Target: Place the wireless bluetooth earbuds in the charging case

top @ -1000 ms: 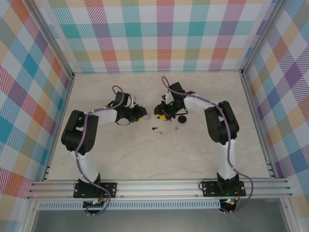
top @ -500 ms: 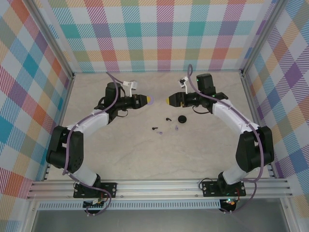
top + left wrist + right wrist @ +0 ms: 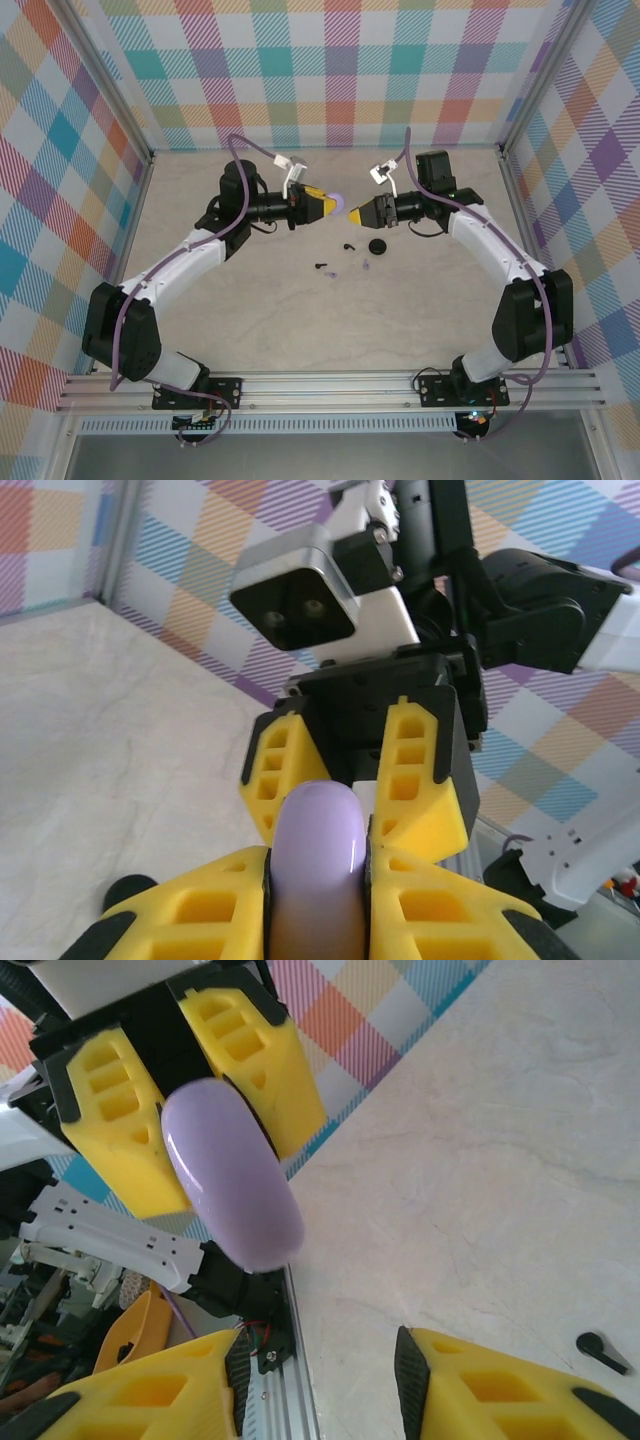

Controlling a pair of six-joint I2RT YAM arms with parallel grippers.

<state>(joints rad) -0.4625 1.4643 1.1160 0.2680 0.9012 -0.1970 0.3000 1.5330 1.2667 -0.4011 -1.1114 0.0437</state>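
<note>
Gripping a lavender case (image 3: 338,199) above the table (image 3: 250,310), the left gripper (image 3: 328,206) is facing the right gripper (image 3: 352,213), whose fingers (image 3: 500,1385) are standing apart, while the earbuds (image 3: 347,244) are lying on it.

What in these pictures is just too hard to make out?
Earbuds, top view: too small to tell which way they lie.
Lavender case, left wrist view: sides covered by the left gripper; contents unseen.
Black case, top view: too small to tell open or shut.
</note>
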